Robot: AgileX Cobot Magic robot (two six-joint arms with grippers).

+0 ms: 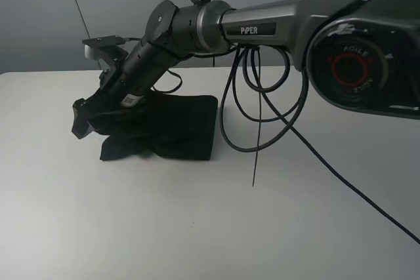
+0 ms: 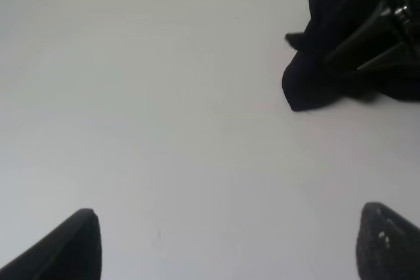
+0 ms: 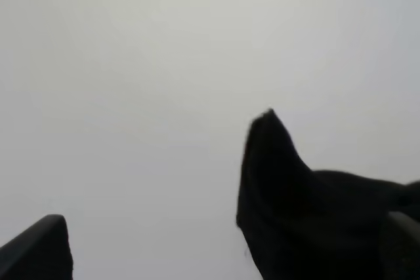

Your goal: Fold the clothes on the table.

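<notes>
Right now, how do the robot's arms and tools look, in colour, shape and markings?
The arm is dark grey and black, built of round tube segments with the white marking "PiPER". A big round joint carries a red ring and grey letters. Thin black cables hang in loops below. The left tool has black, wedge-shaped fingers.

The right arm [image 1: 275,27] stretches across the exterior high view from its base joint at the right, bends at the wrist and angles down to the left. Its right gripper [image 1: 82,119] sits low at the left; in its wrist view the fingers [image 3: 39,250] stand apart. The left gripper [image 2: 226,247] has its fingertips [image 2: 72,247] spread wide, holding nothing.
</notes>
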